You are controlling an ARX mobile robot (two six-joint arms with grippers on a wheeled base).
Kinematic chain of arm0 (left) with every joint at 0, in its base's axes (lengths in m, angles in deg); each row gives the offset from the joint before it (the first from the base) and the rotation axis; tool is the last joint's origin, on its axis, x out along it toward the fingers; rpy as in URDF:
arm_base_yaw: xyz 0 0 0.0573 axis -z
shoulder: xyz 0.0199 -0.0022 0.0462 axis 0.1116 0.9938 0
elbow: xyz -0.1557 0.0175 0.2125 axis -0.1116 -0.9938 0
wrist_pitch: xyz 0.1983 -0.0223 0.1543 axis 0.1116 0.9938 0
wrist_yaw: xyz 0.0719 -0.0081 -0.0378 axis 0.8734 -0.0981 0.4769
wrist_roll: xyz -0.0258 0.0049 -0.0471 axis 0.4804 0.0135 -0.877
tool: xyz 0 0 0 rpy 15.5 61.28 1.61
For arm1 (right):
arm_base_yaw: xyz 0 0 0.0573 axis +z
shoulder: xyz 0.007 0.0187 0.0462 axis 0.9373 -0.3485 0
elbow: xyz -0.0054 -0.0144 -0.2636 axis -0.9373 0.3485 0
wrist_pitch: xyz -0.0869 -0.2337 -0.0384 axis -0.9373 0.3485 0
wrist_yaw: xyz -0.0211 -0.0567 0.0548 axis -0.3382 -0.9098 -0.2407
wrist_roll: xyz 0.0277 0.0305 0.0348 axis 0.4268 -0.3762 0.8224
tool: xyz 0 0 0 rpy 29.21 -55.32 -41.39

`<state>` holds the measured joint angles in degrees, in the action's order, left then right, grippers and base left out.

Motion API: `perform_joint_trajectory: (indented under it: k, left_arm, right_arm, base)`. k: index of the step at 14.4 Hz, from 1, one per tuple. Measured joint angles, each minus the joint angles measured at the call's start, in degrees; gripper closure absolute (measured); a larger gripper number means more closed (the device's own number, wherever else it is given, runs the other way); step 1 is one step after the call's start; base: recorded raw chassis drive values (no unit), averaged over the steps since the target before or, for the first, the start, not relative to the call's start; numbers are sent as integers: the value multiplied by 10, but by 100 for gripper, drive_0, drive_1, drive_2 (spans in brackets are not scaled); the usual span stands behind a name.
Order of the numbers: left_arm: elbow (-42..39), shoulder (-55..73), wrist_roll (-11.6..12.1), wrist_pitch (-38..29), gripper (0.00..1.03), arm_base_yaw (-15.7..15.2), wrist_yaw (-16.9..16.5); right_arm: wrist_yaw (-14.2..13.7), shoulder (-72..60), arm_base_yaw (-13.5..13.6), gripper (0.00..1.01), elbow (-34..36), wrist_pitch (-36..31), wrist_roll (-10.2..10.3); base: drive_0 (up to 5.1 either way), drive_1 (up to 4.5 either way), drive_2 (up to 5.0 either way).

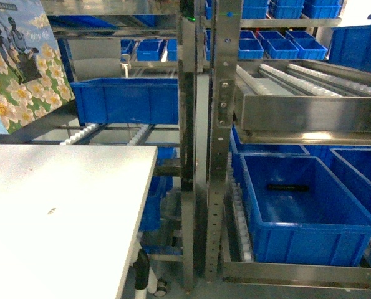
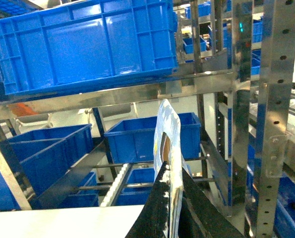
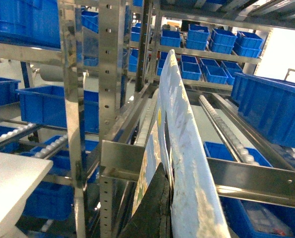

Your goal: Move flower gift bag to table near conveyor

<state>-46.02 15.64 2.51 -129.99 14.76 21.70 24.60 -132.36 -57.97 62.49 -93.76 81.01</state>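
The flower gift bag [image 1: 20,68] hangs at the upper left of the head view, above the far edge of the whitish bench [image 1: 60,212], in front of the steel roller conveyor [image 1: 310,93]. Both wrist views show it edge-on: the left gripper [image 2: 171,198] jaws pinch it, and the right gripper [image 3: 159,208] jaws pinch it too.

Whitish-grey table [image 1: 60,212] at lower left of the head view, its top bare except for a few tiny dark specks [image 1: 52,212]. Beside and behind it, the steel-framed conveyor [image 1: 310,93] racking with sloping tracks of small white rollers [image 1: 316,80]. Blue plastic bins sit on the tracks: one [image 1: 126,99] just behind the table's far edge, another [image 1: 300,208] on the lower right level holding a dark, elongated object [image 1: 287,187].
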Motion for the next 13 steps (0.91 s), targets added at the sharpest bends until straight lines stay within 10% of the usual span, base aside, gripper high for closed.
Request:
perform_joint_trajectory:
  k: [13]
  left_arm:
    - [0, 0, 0, -1, 101, 0, 1]
  right_arm:
    - [0, 0, 0, 99, 0, 0, 0]
  base:
    - [-502, 243, 243]
